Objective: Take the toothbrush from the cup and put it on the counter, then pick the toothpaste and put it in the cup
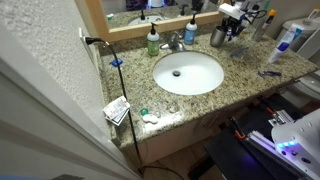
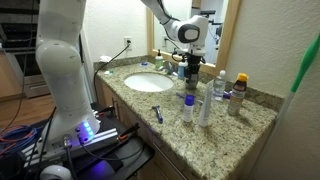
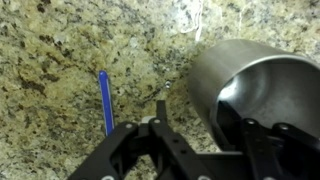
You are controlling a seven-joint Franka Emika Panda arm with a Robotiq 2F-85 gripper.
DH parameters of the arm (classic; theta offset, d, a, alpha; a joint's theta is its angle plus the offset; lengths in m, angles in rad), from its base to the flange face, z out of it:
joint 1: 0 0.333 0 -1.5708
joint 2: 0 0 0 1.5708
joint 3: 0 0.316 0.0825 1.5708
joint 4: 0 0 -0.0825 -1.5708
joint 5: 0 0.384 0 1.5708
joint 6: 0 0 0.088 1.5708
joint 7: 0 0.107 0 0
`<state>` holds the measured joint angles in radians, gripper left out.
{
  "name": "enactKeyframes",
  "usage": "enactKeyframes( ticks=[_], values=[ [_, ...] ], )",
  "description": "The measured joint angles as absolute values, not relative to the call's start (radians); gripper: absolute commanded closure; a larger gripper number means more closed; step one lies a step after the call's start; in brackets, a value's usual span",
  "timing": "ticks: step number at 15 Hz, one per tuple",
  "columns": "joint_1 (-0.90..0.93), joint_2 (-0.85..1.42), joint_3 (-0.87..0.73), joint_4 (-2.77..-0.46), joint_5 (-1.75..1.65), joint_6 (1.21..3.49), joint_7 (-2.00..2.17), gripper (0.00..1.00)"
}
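In the wrist view the light blue toothbrush (image 3: 105, 100) lies flat on the granite counter (image 3: 60, 50), left of the grey metal cup (image 3: 250, 75). The cup stands upright and looks empty. My gripper (image 3: 200, 140) is open and empty. Its left finger is over the counter between toothbrush and cup, and its right finger is at the cup's rim. In an exterior view the gripper (image 1: 232, 15) hangs just above the cup (image 1: 218, 37) behind the sink (image 1: 188, 72). In an exterior view the gripper (image 2: 192, 58) hides only the upper part of the cup. A white and blue tube (image 1: 287, 40) stands at the far right.
A green pump bottle (image 1: 153, 42) and a blue pump bottle (image 1: 190, 30) flank the faucet (image 1: 175, 42). A small dark blue item (image 1: 268, 72) lies right of the sink. Several bottles (image 2: 205, 98) stand along the wall. A mirror is behind, and small packets (image 1: 118, 110) lie at the front corner.
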<state>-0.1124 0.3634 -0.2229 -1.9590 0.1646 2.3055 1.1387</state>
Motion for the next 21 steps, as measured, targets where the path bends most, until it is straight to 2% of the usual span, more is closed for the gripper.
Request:
enactKeyframes(
  ticks=[2, 3, 12, 21],
  values=[
    [-0.116, 0.339, -0.224, -1.961, 0.166, 2.306, 1.132, 0.02],
    [-0.117, 0.321, -0.224, -1.964, 0.169, 2.306, 1.123, 0.00],
    [-0.186, 0.158, -0.252, -1.988, 0.265, 2.315, 1.045, 0.00],
    [-0.243, 0.198, -0.308, -1.921, 0.246, 2.318, 1.200, 0.00]
  ],
)
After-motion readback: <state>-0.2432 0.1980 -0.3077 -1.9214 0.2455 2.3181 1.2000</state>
